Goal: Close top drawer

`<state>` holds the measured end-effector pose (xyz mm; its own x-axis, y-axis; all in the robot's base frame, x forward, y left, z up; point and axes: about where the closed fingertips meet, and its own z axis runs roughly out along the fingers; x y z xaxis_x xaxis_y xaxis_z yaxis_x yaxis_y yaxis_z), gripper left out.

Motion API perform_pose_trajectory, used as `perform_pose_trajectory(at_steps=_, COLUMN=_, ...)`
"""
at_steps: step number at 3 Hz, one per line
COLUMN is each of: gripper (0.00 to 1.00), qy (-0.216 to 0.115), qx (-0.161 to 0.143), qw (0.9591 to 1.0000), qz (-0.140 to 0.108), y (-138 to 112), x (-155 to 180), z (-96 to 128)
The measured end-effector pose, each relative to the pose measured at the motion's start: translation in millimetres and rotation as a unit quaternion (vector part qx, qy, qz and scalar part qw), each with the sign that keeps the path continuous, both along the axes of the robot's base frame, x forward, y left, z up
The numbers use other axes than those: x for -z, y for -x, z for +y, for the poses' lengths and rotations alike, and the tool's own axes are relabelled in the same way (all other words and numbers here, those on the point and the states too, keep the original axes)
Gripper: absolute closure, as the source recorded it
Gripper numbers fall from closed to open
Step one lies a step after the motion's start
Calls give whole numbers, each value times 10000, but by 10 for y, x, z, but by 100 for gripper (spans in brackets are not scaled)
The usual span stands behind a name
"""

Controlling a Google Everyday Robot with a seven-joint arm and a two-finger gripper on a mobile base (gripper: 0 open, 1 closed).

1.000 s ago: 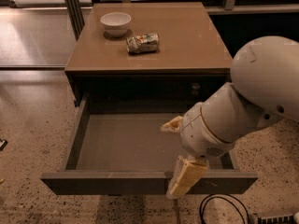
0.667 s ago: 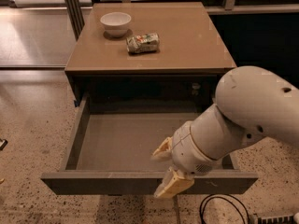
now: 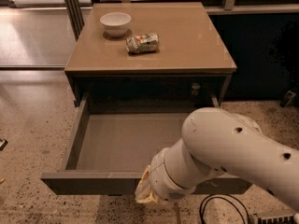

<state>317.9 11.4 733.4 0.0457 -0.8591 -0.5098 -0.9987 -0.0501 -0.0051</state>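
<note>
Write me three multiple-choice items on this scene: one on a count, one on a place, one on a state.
1. How many things rest on the flat tan cabinet top?
A. one
B. two
C. four

2. Where is the robot's end effector?
A. above the cabinet top
B. at the front panel of the wide dark grey-brown top drawer
C. on the floor left of the cabinet

3. What state is the top drawer in?
A. pulled out, nothing inside
B. pushed shut
C. pulled out, full of cloths

Answers:
1 B: a small white bowl and a crushed metal can lie there.
2 B: it sits low against the drawer's front.
3 A: its grey box shows bare.
</note>
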Motion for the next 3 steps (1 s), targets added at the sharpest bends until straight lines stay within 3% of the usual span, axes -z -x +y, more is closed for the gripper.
perform_pose_trajectory(at_steps=1, gripper=100, qy=13, qx=159, qw=9999, qz=-32, y=-15, x=47, z=40)
perform_pose_trajectory(at_steps=3, gripper=100, qy=-87, qx=30, qw=9999, qz=95, y=-21, x=191, z=133)
